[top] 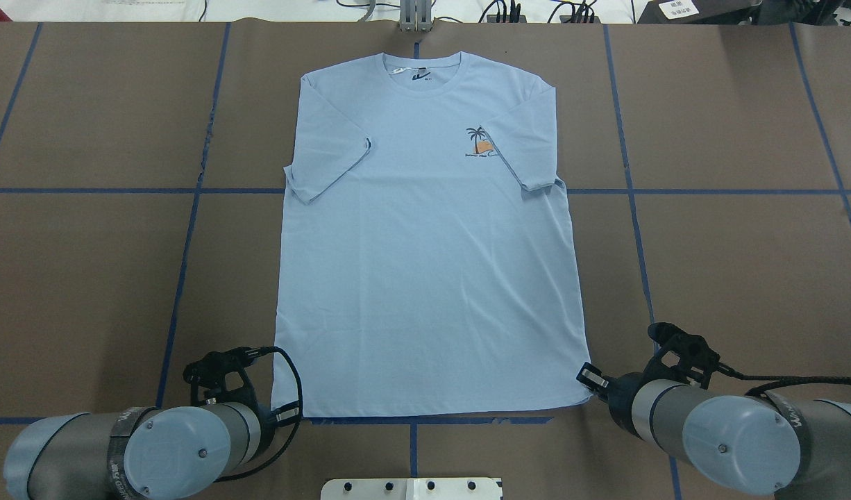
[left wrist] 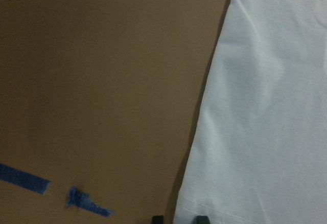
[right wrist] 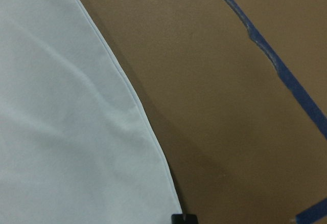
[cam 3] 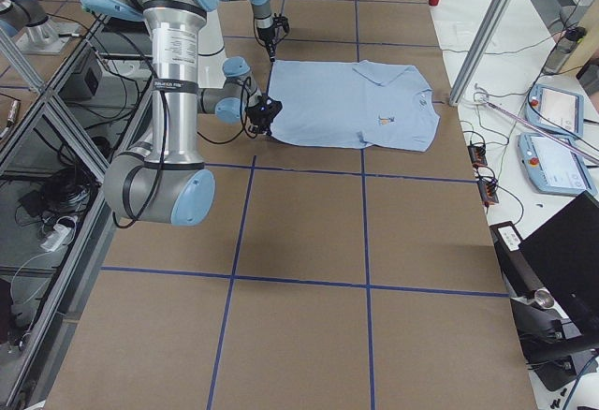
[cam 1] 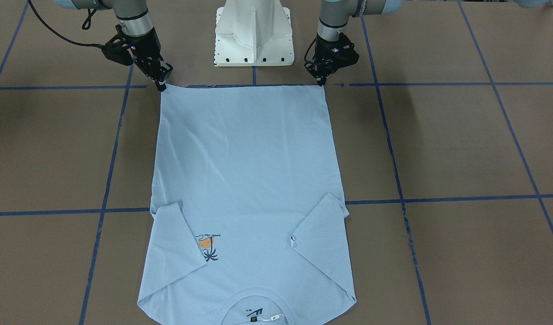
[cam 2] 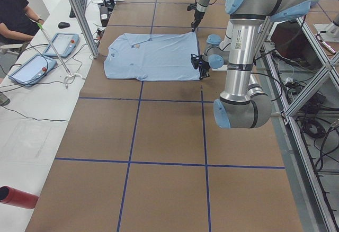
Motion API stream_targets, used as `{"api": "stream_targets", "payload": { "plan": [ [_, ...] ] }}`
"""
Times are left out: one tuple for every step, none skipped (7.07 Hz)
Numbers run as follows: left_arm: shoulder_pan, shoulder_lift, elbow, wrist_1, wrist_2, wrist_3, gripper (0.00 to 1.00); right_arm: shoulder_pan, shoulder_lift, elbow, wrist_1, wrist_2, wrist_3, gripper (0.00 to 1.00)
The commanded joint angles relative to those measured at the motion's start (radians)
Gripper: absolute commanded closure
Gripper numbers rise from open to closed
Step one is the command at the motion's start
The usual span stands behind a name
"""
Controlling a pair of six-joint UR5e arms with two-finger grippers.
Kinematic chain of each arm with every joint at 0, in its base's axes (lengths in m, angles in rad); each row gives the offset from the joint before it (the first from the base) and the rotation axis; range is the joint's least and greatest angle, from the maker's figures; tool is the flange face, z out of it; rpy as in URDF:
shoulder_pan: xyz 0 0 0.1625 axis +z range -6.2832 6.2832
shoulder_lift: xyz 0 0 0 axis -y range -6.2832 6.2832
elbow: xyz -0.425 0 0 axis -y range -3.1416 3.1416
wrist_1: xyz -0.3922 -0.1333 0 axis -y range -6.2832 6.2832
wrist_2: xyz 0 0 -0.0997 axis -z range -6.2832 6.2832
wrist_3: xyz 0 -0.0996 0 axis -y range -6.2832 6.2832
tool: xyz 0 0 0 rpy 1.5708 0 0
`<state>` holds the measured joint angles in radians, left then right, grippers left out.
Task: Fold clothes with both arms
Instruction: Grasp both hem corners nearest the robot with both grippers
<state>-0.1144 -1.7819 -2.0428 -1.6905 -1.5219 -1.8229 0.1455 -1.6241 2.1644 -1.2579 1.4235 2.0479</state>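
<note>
Two grippers point(cam 1: 161, 85) point(cam 1: 322, 81) at T-shirt point(cam 1: 245, 180) hem corners.

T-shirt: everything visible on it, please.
The T-shirt is light blue, thin soft fabric by its look, short-sleeved, lying flat and front-up on the brown table, lightly wrinkled. Both sleeves are folded inward over the chest. The round collar, with a dark label inside, points away from the robot; the hem lies along a blue tape line. An orange-and-navy palm print sits beside one folded sleeve. The left end effector and right end effector sit at the two hem corners; whether they grip is unclear.
</note>
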Motion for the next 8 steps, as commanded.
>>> {"api": "stream_targets", "payload": {
  "plan": [
    [0.001, -0.007, -0.008, 0.000, -0.004, 0.001, 1.00, 0.006, 0.000, 0.000, 0.000, 0.000, 0.000, 1.00],
    [-0.001, -0.008, -0.017, 0.000, -0.004, -0.001, 1.00, 0.008, 0.001, 0.002, 0.000, 0.000, 0.000, 1.00],
    [-0.004, -0.002, -0.039, 0.000, -0.004, 0.001, 1.00, 0.012, -0.005, 0.018, 0.000, 0.002, 0.000, 1.00],
    [-0.007, 0.013, -0.087, 0.002, -0.004, -0.001, 1.00, 0.011, -0.014, 0.043, 0.000, 0.002, 0.000, 1.00],
    [-0.001, 0.060, -0.173, 0.002, -0.015, -0.018, 1.00, -0.009, -0.051, 0.078, 0.000, 0.017, 0.000, 1.00],
    [0.046, 0.100, -0.251, 0.008, -0.018, -0.097, 1.00, -0.041, -0.101, 0.148, 0.000, 0.044, 0.006, 1.00],
    [0.100, 0.105, -0.311, 0.056, -0.014, -0.137, 1.00, -0.075, -0.121, 0.190, 0.000, 0.090, 0.023, 1.00],
    [0.116, 0.107, -0.380, 0.087, -0.012, -0.153, 1.00, -0.104, -0.146, 0.228, 0.000, 0.119, 0.056, 1.00]
  ]
}}
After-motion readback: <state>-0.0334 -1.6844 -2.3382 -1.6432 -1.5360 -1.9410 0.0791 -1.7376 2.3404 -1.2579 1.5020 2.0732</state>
